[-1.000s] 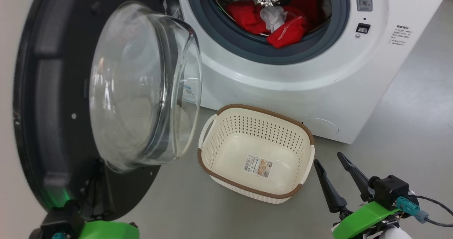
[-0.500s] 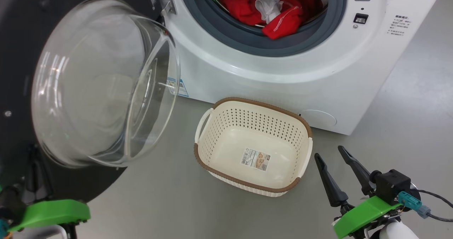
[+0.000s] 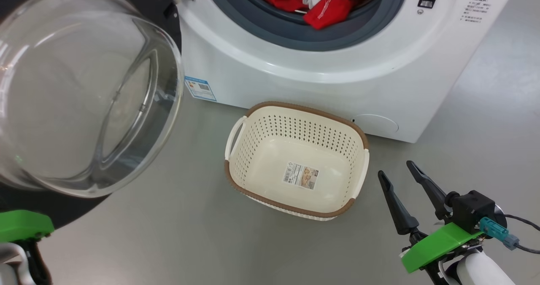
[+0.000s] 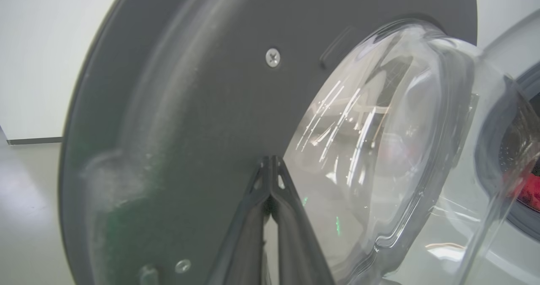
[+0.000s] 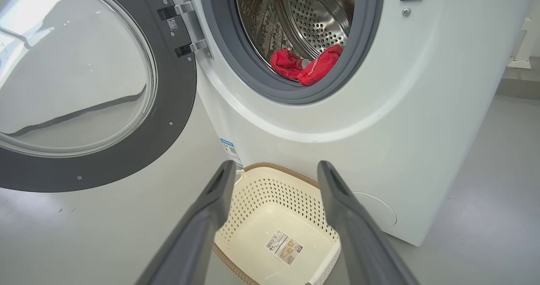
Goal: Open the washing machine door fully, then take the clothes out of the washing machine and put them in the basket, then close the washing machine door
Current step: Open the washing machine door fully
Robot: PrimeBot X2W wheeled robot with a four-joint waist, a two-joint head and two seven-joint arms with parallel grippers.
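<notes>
Step in hand: door opening. The washing machine door (image 5: 173, 120) stands swung wide at the left of the washing machine (image 3: 295, 74), with its glass bowl (image 3: 84, 91) facing me.

Left claw (image 4: 270, 171): fingers pressed together, grasping nothing, tips at the door's dark inner panel (image 4: 190, 108) beside the glass. Contact looks likely, but I cannot confirm it.

Right claw (image 3: 394, 168): spread wide, empty, over the floor (image 3: 168, 234) right of the basket (image 3: 363, 137).

The clothes (image 3: 320, 11) lie at the near lip of the drum (image 5: 312, 19).

Next move, in my judgement: clear the left claw, then reach into the drum.
</notes>
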